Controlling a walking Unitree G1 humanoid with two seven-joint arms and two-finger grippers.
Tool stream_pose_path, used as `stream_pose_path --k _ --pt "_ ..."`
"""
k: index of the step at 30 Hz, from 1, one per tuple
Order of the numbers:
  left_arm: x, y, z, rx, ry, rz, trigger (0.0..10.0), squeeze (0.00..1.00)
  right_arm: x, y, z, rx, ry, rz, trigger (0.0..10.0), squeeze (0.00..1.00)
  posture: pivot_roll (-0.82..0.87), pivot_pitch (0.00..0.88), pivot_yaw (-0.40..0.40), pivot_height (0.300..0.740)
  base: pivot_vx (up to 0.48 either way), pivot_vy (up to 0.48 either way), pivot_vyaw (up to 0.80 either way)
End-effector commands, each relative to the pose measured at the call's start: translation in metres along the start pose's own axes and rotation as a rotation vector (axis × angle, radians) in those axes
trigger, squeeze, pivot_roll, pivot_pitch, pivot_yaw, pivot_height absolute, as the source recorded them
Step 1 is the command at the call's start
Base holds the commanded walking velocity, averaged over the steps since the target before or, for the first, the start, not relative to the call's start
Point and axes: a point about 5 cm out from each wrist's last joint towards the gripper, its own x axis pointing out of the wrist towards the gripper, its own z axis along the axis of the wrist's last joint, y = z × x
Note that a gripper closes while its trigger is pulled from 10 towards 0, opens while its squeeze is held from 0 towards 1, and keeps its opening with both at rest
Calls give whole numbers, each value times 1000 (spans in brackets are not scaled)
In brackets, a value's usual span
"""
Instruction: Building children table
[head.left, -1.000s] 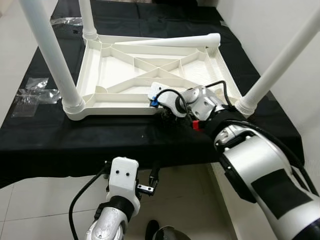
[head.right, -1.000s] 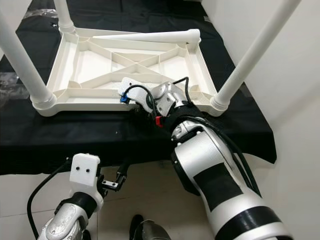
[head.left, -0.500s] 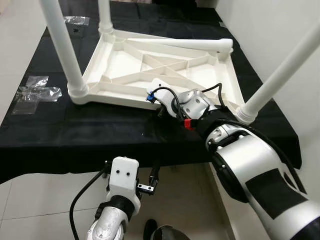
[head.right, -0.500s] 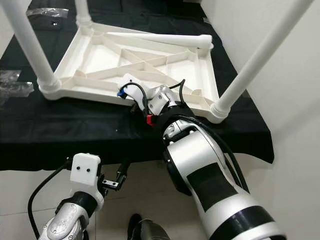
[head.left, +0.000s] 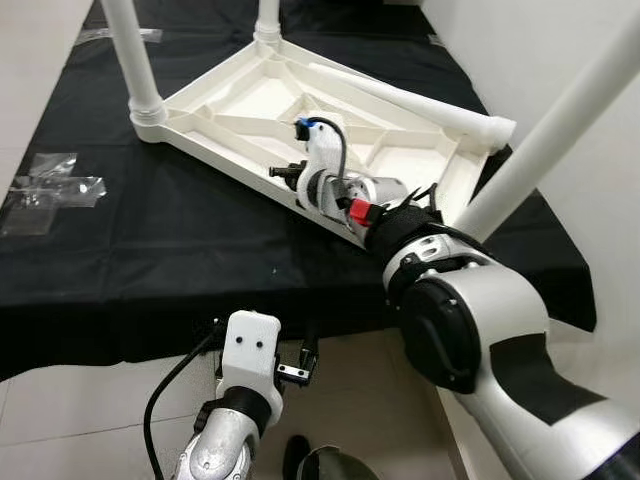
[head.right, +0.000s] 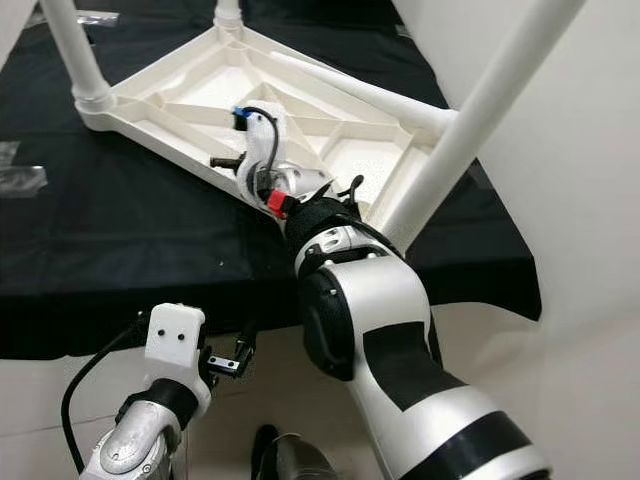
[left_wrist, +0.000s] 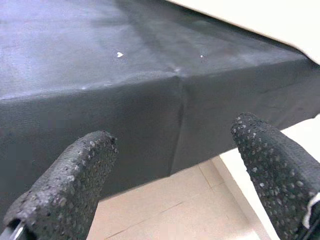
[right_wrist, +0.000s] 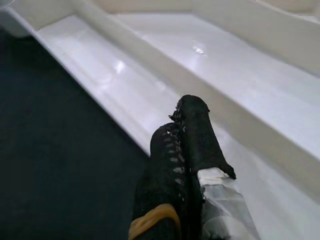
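Note:
The white children's table (head.left: 222, 152) lies upside down on the black cloth, set at an angle to the cloth's front edge. Three white legs stand up from its corners: one at the left (head.left: 130, 50), one at the far corner (head.left: 268, 15) and one at the right (head.left: 560, 130). A loose leg (head.left: 400, 95) lies across the far right rim. My right gripper (head.left: 280, 172) is shut and hovers just above the near rim of the tabletop, its fingers (right_wrist: 186, 130) pressed together. My left gripper (left_wrist: 175, 145) is held open in front of the cloth's front edge with nothing between its fingers.
The black cloth (head.left: 150, 250) covers the whole work table and drapes over its front. Clear plastic bags (head.left: 50, 185) lie at its left side, and another bag (head.left: 120, 35) at the far left. A white wall (head.left: 560, 40) stands close on the right. Tiled floor (head.left: 80, 410) lies below.
The upturned table has swung round on the cloth: its near left corner moved away, the right corner came nearer. My right gripper went with the rim. The left arm stayed put.

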Motion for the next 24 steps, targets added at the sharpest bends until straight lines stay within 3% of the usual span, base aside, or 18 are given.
stream_pose_path --k 1,3,4,5,6,8,12,13,14,16,19,21,24 --pt "0 -14 2 -47 -10 -33 10000 0 0 5 1 -69 -12 17 10000 0 -42 261 -198 740 0 0 0" --pt "0 -14 2 -47 -9 -31 10000 0 0 9 5 -119 -45 30 10000 0 -42 261 -198 740 0 0 0" --pt "0 -14 1 -47 -6 -31 10000 0 -2 16 16 -123 -116 64 10000 63 -41 257 -197 740 0 0 0" --pt "1 -14 0 -48 -5 -32 10000 0 -4 19 26 -104 -185 83 10000 1000 -37 255 -197 740 0 0 0" --pt "1 -14 0 -48 -5 -32 10000 0 -4 19 26 -104 -185 83 10000 1000 -37 255 -197 740 0 0 0" --pt "1 -14 -1 -46 -2 -29 10000 0 -12 21 52 -84 -352 120 10000 1000 -32 244 -194 740 0 0 0" --pt "1 -13 -1 -46 -3 -28 10000 0 -15 20 59 -79 -400 121 10000 1000 -32 244 -194 740 0 0 0" --pt "2 -12 -3 -42 -2 -29 10000 0 -22 2 64 -97 -536 122 10000 0 -17 225 -175 740 0 0 0" --pt "2 -12 -3 -42 -2 -29 10000 0 -22 2 64 -97 -536 122 10000 0 -17 225 -175 740 0 0 0" --pt "4 -10 -3 -35 -4 -31 10000 0 -27 -13 56 -89 -605 142 10000 0 -14 217 -166 740 0 0 0" --pt "4 -9 -4 -32 -6 -33 10000 0 -29 -18 52 -85 -622 150 10000 0 -13 215 -161 740 0 0 0" --pt "5 -8 -5 -30 -3 -31 10000 0 -33 -23 40 -128 -641 176 10000 0 -14 204 -153 740 0 0 0" --pt "9 -1 -8 -16 4 -33 10000 0 -58 -58 -16 -211 -652 197 10000 0 0 172 -116 740 0 0 0"
